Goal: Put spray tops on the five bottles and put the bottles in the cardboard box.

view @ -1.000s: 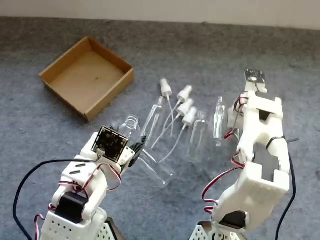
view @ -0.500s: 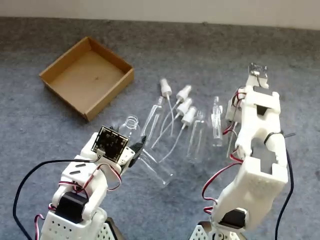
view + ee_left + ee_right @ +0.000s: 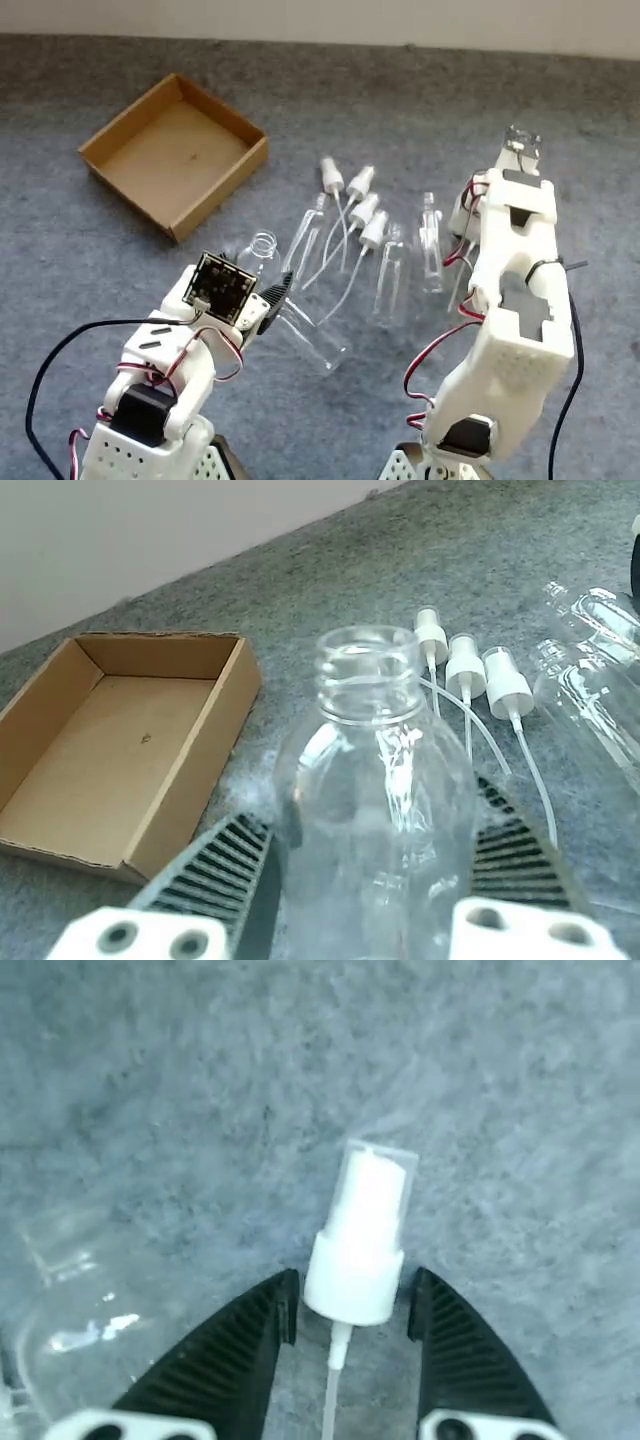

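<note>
Only the left end effector is loaded, with a bottle; the right is open around a spray top.
Low in the high frame, the left end effector (image 3: 372, 865) is clenched on a clear bottle (image 3: 372, 780), whose long axis runs out from the jaws with the open mouth leading. Mid-frame, other bottles (image 3: 390, 272) lie flat on the grey table (image 3: 120, 300) beside loose spray tops (image 3: 365, 208). The right arm stretches toward the upper right, its end effector (image 3: 350, 1305) open around a white spray top (image 3: 358, 1250), cap outward, tube trailing back. At upper left, the cardboard box (image 3: 222, 195) sits open side up, showing its bare floor.
</note>
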